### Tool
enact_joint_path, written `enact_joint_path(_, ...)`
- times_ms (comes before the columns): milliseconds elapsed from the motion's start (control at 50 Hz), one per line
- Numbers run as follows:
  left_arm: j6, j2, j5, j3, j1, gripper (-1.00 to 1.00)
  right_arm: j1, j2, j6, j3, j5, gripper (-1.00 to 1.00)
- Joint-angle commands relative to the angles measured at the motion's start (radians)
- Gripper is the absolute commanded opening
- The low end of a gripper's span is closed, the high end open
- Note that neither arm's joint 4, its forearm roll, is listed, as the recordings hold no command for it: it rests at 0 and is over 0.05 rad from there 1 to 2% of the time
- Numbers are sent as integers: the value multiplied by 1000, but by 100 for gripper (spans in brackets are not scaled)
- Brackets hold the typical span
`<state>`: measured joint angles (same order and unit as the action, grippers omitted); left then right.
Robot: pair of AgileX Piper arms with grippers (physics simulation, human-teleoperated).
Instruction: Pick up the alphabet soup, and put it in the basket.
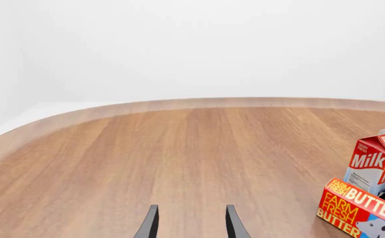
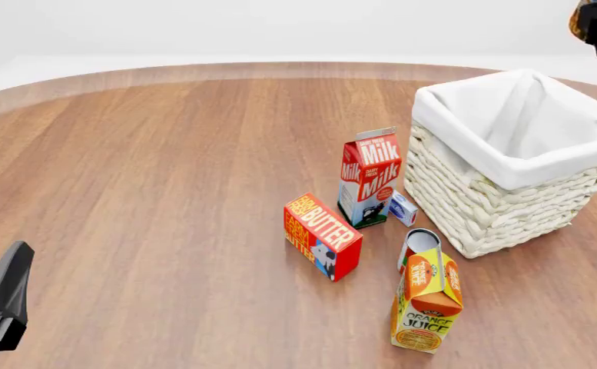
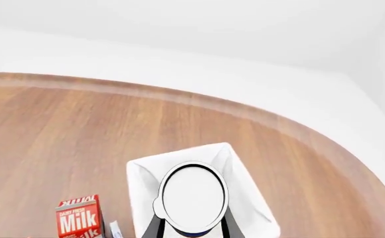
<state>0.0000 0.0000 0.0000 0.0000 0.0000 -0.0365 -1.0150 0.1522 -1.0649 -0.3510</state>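
the right gripper (image 3: 191, 229) is clamped on the alphabet soup (image 3: 193, 197), whose plain pale lid faces the right wrist camera, and holds it in the air directly above the open white-lined basket (image 2: 544, 157) at the table's (image 2: 154, 177) right side. the left gripper (image 1: 191, 223) hangs low over bare wood with its fingers parted and nothing between them. left of the basket stand the milk carton (image 2: 370, 178) and the butter box (image 2: 322, 235), with the orange juice carton (image 2: 427, 301) nearer the camera.
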Motion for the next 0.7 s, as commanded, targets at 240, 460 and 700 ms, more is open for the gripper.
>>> enact_joint_path(240, 0, 0, 0, 0, 0, 100, -12, -99, 2, -113, -71, -100)
enact_joint_path(460, 0, 0, 0, 0, 0, 100, -17, -160, 12, -180, -107, -100)
enact_joint_path(700, 0, 0, 0, 0, 0, 100, -19, -224, 16, -235, -138, -100)
